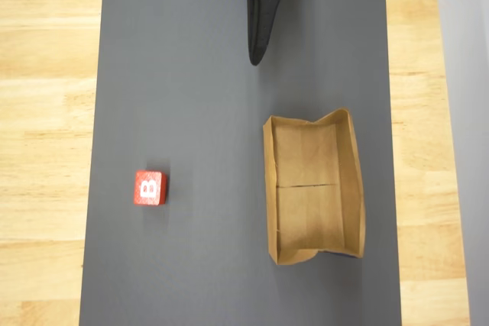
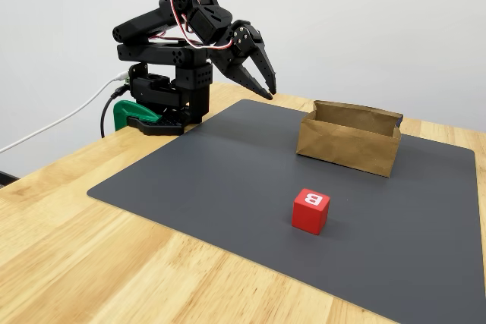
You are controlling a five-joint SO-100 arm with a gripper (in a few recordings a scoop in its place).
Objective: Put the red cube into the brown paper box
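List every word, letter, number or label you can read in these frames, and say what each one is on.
"B": a white capital letter on the top face of the red cube, readable in the overhead view and in the fixed view.
No other text is readable: the brown paper box, the grey mat and the arm with its gripper carry no legible markings.

From where I sit, this reads as a lab or workshop bench set up for robot trials. The wooden table point(image 2: 68, 248) has a light butcher-block top, and a dark grey mat point(image 2: 228, 180) lies flat on it as a marked work area. Behind the mat a green clamp point(image 2: 129, 114) fixes the arm's base to the table edge, with loose cables point(image 2: 61, 123) trailing off beside it. Beyond the table stands a plain white wall point(image 2: 364, 20).
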